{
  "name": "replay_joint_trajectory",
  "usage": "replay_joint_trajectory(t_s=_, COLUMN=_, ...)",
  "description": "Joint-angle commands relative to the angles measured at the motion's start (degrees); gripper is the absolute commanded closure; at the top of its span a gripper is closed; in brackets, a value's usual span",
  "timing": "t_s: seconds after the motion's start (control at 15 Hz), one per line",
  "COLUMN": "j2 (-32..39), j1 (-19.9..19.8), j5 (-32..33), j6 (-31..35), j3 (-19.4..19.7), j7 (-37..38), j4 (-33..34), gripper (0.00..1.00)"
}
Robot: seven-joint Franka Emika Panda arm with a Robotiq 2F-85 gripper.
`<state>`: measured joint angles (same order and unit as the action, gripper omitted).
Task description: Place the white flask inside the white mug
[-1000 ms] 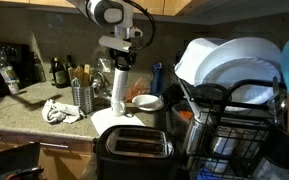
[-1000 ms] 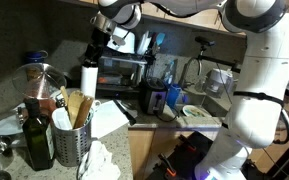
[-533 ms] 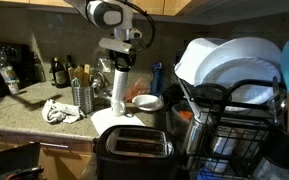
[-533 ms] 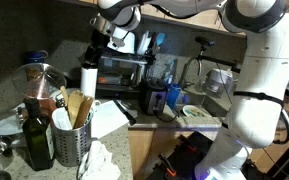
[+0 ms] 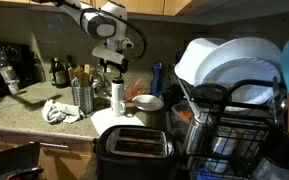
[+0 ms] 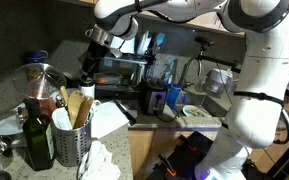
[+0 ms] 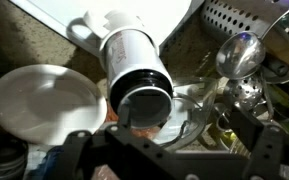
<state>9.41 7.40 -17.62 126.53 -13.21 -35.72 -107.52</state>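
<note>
Gripper (image 7: 172,140): fingers spread wide, clear of the white flask (image 7: 132,60), i.e. let go. Flask stands w/ its base in the white mug (image 7: 84,25), dark end up. Vs 0.5 s ago: arm lower & tilted, flask sits lower. Mug visible below flask. White bowl (image 7: 39,100) just beside. Dim kitchen counter (image 5: 24,120); toaster (image 5: 134,148) near, dish rack (image 5: 234,110) right.

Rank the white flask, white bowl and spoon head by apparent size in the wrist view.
Largest, tied: white flask and white bowl. The flask's end is nearer the camera, so I won't rank them.
Smallest: spoon head.
</note>
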Motion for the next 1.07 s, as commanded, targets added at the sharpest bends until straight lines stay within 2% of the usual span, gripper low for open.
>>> replay_joint_trajectory(t_s=0.0, j2=-3.4, j1=0.1, j5=-4.1, j6=1.2, j3=-1.1, j7=-3.3, j4=-5.3, gripper=0.00)
replay_joint_trajectory(t_s=0.47, j2=-6.8, j1=1.0, j5=-1.1, j6=-1.6, j3=-0.1, j7=1.4, j4=-4.1, gripper=0.00)
replay_joint_trajectory(t_s=0.67, j2=-8.3, j1=1.1, j5=2.8, j6=-3.8, j3=0.7, j7=4.7, j4=-2.5, gripper=0.00)
replay_joint_trajectory(t_s=1.0, j2=-9.0, j1=-0.2, j5=11.8, j6=-12.6, j3=3.8, j7=6.7, j4=1.4, gripper=0.00)
